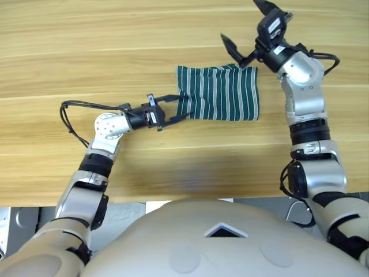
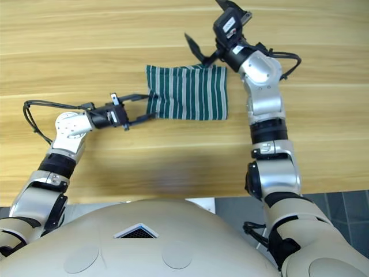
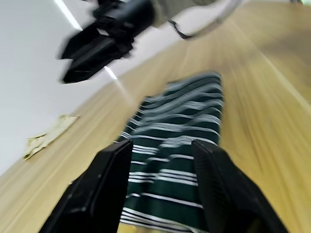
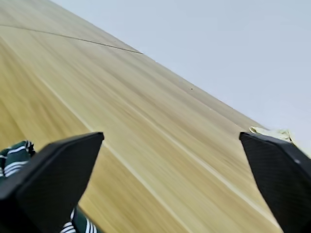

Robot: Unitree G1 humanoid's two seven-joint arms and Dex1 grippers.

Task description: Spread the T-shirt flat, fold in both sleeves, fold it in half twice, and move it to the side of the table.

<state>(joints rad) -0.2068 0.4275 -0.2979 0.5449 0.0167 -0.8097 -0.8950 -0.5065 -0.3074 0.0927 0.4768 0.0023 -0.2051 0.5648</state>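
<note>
Folded T-shirt on table, left pincer spread at its edge, right pincer spread above

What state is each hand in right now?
Left hand: open, straddling the edge of the folded T-shirt.
Right hand: open, holding nothing.

- Wooden table: pale planks, and from my head view the seams run from 9 o'clock to 3 o'clock.
- Crumpled yellowish scrap: it lies at the table's far edge, by the wall. I can't tell whether it is paper or cloth.
- White wall: plain, behind that far edge, toward 12 o'clock.
- Grey floor: past the near edge, at about 5 o'clock.
</note>
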